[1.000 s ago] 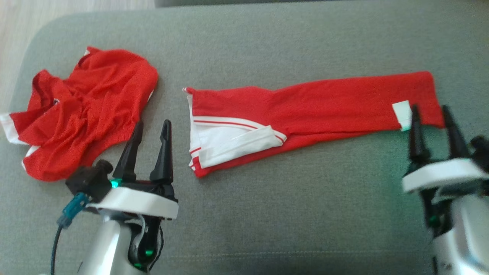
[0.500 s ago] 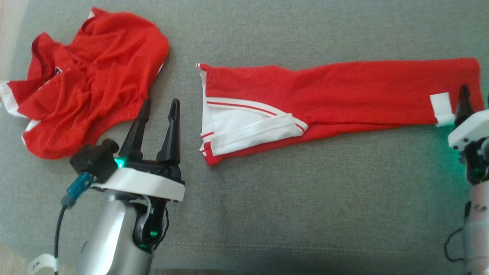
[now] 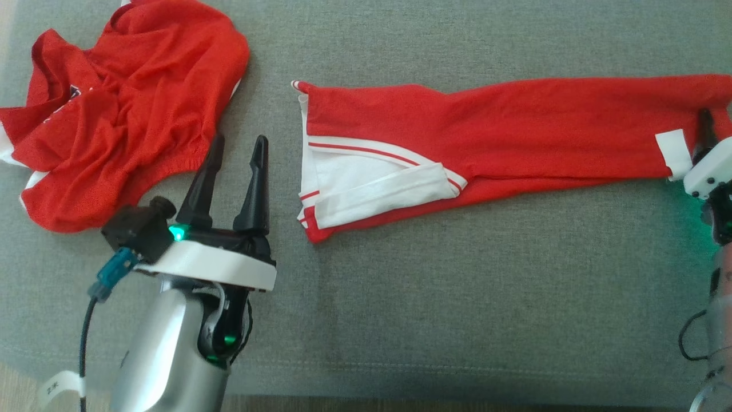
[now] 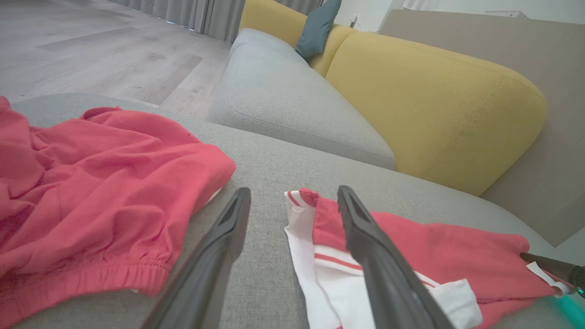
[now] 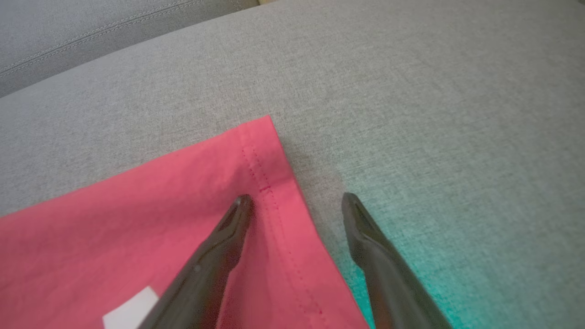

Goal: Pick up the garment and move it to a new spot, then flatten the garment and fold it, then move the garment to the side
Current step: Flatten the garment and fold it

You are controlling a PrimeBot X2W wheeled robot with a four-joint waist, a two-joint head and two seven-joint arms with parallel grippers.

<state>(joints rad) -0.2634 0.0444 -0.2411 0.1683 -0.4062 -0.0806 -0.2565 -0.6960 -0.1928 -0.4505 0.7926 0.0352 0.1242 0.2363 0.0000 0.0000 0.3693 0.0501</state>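
Right wrist view: right hand, spread, one finger over the hem of the folded red garment, the other off it; left hand, spread, waistband end just to its right; advice: close squarely on the hem before lifting.

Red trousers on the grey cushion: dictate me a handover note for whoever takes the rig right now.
Red trousers: stretched out flat on the grey cushion, apparently leg on leg.
Left end effector: open, empty, between the crumpled red garment and the waist end.
Right end effector: open, empty, straddling the leg hem corner.
Done, it seems: moved and flattened.
Left: fold, then move aside.
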